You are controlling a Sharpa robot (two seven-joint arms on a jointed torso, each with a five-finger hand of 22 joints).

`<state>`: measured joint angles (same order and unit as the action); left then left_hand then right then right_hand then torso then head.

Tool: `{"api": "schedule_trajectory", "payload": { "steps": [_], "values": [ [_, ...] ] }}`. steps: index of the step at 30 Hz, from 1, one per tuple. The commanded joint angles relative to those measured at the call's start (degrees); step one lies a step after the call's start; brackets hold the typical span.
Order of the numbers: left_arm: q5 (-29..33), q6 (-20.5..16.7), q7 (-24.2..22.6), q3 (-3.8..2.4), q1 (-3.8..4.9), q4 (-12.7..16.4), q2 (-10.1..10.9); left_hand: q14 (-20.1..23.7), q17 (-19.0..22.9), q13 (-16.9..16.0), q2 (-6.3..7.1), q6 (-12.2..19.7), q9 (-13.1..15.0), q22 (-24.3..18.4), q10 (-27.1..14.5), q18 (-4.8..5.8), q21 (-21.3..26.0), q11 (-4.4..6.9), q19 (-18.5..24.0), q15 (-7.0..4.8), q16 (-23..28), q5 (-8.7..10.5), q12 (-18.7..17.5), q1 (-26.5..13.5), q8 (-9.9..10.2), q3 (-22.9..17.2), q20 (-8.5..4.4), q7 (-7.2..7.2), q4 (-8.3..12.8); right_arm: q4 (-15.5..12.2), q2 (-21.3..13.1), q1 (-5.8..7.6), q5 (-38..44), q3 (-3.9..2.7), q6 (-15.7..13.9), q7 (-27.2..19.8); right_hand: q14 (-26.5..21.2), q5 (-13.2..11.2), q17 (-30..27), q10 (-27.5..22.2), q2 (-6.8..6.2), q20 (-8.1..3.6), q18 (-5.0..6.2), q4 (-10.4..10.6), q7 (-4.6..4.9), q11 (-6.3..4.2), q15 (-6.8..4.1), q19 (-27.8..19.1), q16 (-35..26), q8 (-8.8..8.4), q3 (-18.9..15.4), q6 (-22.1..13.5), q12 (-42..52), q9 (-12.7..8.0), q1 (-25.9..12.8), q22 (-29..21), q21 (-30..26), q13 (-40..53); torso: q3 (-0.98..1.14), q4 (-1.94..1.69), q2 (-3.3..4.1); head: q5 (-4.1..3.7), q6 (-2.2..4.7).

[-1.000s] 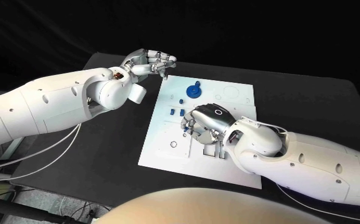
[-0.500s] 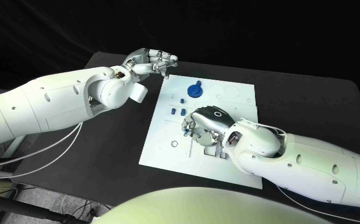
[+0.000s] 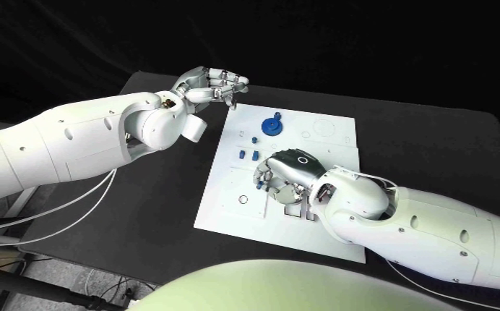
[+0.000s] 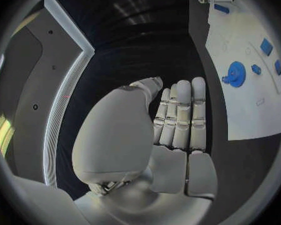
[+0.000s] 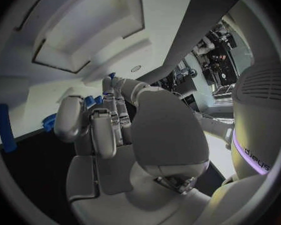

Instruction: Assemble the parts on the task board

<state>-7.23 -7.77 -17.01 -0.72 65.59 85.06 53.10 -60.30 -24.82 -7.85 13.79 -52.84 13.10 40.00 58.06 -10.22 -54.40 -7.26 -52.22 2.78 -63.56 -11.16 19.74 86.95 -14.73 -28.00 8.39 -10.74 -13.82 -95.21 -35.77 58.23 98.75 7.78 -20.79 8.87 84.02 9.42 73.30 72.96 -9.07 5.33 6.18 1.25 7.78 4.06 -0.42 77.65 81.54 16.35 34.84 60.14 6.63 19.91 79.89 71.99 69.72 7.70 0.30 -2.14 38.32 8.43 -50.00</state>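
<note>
Over the task board (image 3: 235,202), right hand (image 3: 287,173) barely shifted, holding a small blue part, left hand (image 3: 212,84) still curled, empty.

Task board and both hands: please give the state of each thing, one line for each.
task board: lies flat on the black table.
round blue part: sits on the board's far end, untouched.
small blue parts: one is in the right hand's fingers, the rest stand on the board, free.
left hand: fingers curled in, holds nothing, off the board.
right hand: over the board's middle, fingers curled down; holds a small blue part.

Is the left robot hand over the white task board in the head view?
No, the left robot hand hovers over the black table, beside the task board.
</note>
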Motion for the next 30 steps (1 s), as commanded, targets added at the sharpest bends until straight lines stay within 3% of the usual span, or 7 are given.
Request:
{"api": "schedule_trajectory", "payload": {
  "steps": [1, 18, 27, 30],
  "values": [
    [0.41, 1.06, -0.19, -0.05, 0.02, 0.06, -0.13, 0.36, 0.05, -0.05, 0.06, 0.24, 0.10, -0.05, -0.39, -0.32, 0.20, 0.09, -0.02, 0.15, 0.32, -0.18, 0.24, -0.63, -0.25, -0.15, 0.01, -0.19, -0.12, 0.21, 0.20, -0.12, 0.27, 0.03, 1.27, -0.42, 3.11, 0.16, -0.05, 0.18, 0.21, -0.16, -0.98, -0.22, 0.05, -0.44, -0.34, -0.17, 0.33, 0.24, -0.05, 0.19, -0.20, 0.07, -0.40, -0.05, -0.27, 0.07, 0.00, 0.02, 0.00, 0.02, 0.00],
    [0.41, 1.43, 0.08, -0.05, 0.02, 0.01, -0.19, 0.36, 0.05, -0.05, 0.06, 0.24, 0.10, -0.05, -0.39, -0.32, 0.20, 0.09, -0.02, 0.15, 0.32, -0.18, 0.24, -0.63, -0.25, -0.15, 0.01, -0.19, -0.12, 1.32, 1.41, -0.40, 2.00, 0.23, 4.07, 0.69, 3.03, -0.28, -0.31, -0.11, 0.16, -0.12, -0.81, -0.31, 0.10, -0.37, -0.30, -0.66, 0.27, 0.13, -0.21, -0.23, -0.41, 0.26, -0.90, -0.52, -0.94, 0.21, -0.02, 0.04, -0.05, 0.09, 0.00],
    [0.41, 1.47, 0.16, -0.05, 0.02, -0.07, -0.17, 0.39, 0.12, -0.06, 0.02, 0.31, 0.13, -0.16, -0.58, -0.34, 0.35, 0.07, -0.06, 0.17, 0.38, -0.19, 0.36, -0.66, -0.30, -0.21, 0.05, -0.20, -0.04, 1.12, 1.15, -0.43, 2.19, 0.30, 3.79, 0.75, 2.95, 1.10, -0.33, -2.02, -1.03, 0.49, -0.63, 0.09, 1.11, 0.54, 0.44, -1.32, 0.61, -1.87, -1.01, -3.54, -1.51, 0.01, -3.43, -1.04, -2.00, 0.52, 0.02, 0.14, -0.09, 0.18, 0.00],
    [0.41, 1.50, 0.21, -0.05, 0.02, -0.10, -0.15, 0.39, 0.12, -0.06, 0.02, 0.31, 0.13, -0.16, -0.58, -0.34, 0.35, 0.07, -0.06, 0.17, 0.38, -0.19, 0.36, -0.66, -0.30, -0.21, 0.05, -0.20, -0.04, 0.99, 0.82, -0.43, 2.23, 0.31, 2.57, 0.93, 2.86, 1.14, -0.43, -4.75, -1.81, 1.10, -0.52, 0.29, 1.98, 1.53, 1.27, -1.70, 0.75, -3.89, -0.77, -6.42, -2.78, -0.64, -4.32, -1.49, -2.74, 0.16, 0.05, 0.18, -0.09, 0.19, 0.00]
  ]
}}
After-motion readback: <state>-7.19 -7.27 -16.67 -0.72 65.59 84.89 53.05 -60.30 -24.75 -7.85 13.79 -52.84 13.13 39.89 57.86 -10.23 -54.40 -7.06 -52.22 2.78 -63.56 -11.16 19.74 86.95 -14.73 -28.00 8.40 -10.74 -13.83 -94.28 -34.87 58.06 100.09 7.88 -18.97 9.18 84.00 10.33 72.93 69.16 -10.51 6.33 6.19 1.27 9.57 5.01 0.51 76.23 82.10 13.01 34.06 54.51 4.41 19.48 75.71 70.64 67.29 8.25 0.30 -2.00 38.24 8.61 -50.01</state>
